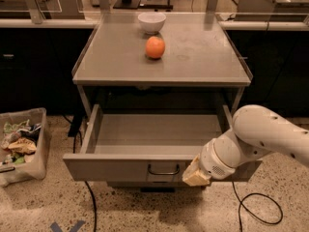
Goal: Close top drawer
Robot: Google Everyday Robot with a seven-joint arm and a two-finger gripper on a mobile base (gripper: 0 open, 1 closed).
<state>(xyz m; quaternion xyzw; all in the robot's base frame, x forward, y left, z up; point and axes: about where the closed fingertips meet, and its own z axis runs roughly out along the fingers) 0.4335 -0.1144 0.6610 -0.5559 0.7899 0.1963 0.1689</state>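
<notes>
At the far left a bin [24, 146] of scraps sits on the floor. The top drawer [154, 134] stands pulled out from under the table [193, 66] toward the near side. Its long axis runs left to right, and its front panel and handle [163, 170] face near. Just right of the handle, the gripper [195, 174] is at the front panel; whether it is wide or narrow cannot be told.

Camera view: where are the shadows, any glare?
Camera view: the light comes from overhead and the table top is evenly lit with no strong glare; the orange casts a small shadow; deep shadow under the top darkens the back of the open top drawer; the pincer, at the drawer front right of the handle, is well lit.
</notes>
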